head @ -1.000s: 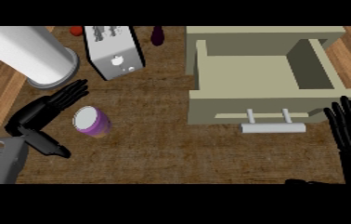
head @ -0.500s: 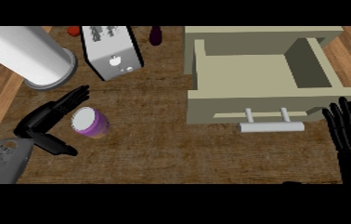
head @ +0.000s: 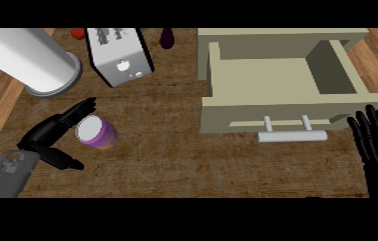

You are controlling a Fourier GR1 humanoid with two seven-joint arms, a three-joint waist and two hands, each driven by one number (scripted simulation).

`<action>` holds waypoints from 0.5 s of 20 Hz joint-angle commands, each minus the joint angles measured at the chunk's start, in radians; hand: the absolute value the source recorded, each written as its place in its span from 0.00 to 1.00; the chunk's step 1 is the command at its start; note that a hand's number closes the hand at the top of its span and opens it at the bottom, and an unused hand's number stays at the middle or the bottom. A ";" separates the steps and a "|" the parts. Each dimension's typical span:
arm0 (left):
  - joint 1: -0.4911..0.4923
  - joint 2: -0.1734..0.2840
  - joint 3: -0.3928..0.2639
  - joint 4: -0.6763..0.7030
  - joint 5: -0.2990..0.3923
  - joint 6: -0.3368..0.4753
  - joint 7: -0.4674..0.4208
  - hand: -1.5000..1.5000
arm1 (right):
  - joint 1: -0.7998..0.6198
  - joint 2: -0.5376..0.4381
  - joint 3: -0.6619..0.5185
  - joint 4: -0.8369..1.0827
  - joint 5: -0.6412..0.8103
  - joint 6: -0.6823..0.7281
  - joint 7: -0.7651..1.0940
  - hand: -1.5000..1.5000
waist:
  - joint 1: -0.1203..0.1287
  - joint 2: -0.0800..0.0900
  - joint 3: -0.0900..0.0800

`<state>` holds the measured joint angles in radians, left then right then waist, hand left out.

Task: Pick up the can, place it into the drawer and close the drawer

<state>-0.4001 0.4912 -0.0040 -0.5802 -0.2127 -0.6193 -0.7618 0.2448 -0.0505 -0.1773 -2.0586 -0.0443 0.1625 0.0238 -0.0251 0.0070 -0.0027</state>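
A purple can [head: 99,132] with a white lid stands on the wooden counter at the left. My left hand [head: 50,136] is right beside it on its left, fingers straight along the can's far side and thumb spread below it, open and not curled round it. The beige drawer [head: 277,116] stands pulled open at the right, nothing inside, its bar handle [head: 292,135] facing me. My right hand [head: 365,140] rests open at the right edge, fingers up, just right of the handle.
A silver toaster [head: 119,55] stands at the back, a large white cylinder [head: 37,62] at the back left. A dark purple object [head: 167,38] and a small red one [head: 77,33] lie along the far edge.
My left hand has moved right and closer to the can, its fingers now alongside it. The can, the drawer and the right hand have stayed put.
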 commanded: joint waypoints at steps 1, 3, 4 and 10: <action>-0.009 0.010 -0.023 0.093 -0.014 -0.136 -0.164 0.00 | 0.018 -0.002 -0.009 -0.049 -0.013 0.002 0.015 0.00 | -0.003 0.000 0.000; -0.052 0.017 -0.019 0.145 -0.013 -0.128 -0.172 0.00 | 0.008 -0.014 -0.007 -0.021 -0.009 0.016 0.012 0.00 | -0.006 0.002 -0.001; -0.042 0.025 -0.037 0.152 -0.033 -0.111 -0.203 0.00 | 0.027 -0.020 -0.032 -0.059 -0.045 0.023 0.022 0.00 | -0.012 0.002 -0.001; -0.090 -0.018 -0.050 0.186 -0.011 -0.114 -0.174 0.00 | 0.023 -0.010 -0.021 -0.043 -0.030 0.019 0.025 0.00 | -0.001 0.000 0.000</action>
<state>-0.4812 0.4775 -0.0437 -0.4359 -0.2242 -0.5851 -0.8087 0.2587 -0.0568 -0.1842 -2.0950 -0.0581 0.1743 0.0465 -0.0297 0.0080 -0.0031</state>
